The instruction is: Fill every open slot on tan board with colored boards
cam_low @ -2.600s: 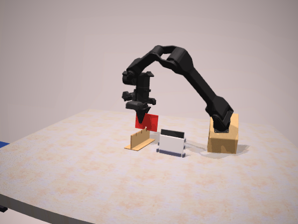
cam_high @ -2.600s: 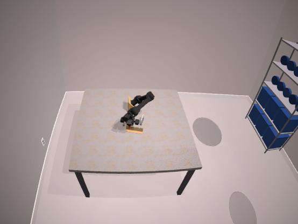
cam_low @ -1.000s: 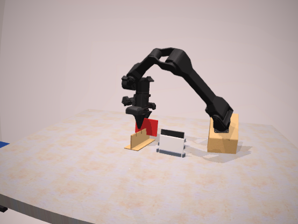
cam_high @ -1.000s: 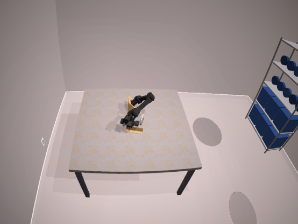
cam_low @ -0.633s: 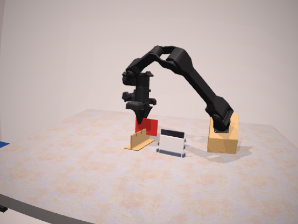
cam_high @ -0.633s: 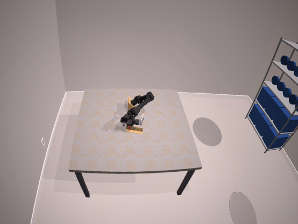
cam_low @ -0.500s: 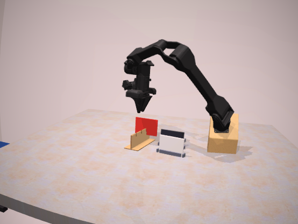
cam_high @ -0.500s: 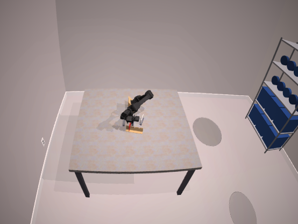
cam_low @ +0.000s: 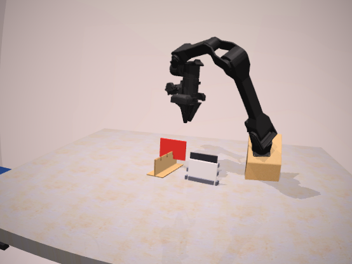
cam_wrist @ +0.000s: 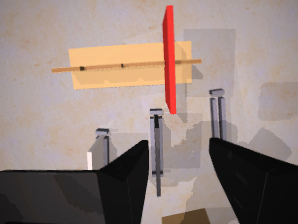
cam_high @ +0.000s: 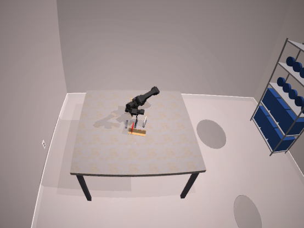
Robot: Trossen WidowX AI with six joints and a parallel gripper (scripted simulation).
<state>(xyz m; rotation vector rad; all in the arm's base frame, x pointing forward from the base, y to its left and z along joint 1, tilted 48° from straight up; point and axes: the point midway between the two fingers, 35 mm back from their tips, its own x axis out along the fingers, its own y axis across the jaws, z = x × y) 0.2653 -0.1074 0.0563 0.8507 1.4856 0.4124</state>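
Red board (cam_high: 133,127) (cam_low: 173,149) (cam_wrist: 170,62) upright, crosswise on tan board (cam_high: 139,131) (cam_low: 163,163) (cam_wrist: 102,67), near one end; tan board's other 2 slots unfilled. End effector (cam_low: 187,121) (cam_wrist: 178,145) open w/ nothing gripped, pointing down above the holders, well clear of counter (cam_high: 118,153) (cam_low: 127,206) (cam_wrist: 30,115). White board (cam_high: 145,119) (cam_low: 203,169) (cam_wrist: 96,153) & black board (cam_low: 203,157) (cam_wrist: 158,162) each upright in own holder, beside tan board. 3rd holder (cam_high: 126,124) (cam_wrist: 217,92) empty, on black board's other side from the white. Arm base on tan block (cam_low: 262,171), behind holders.
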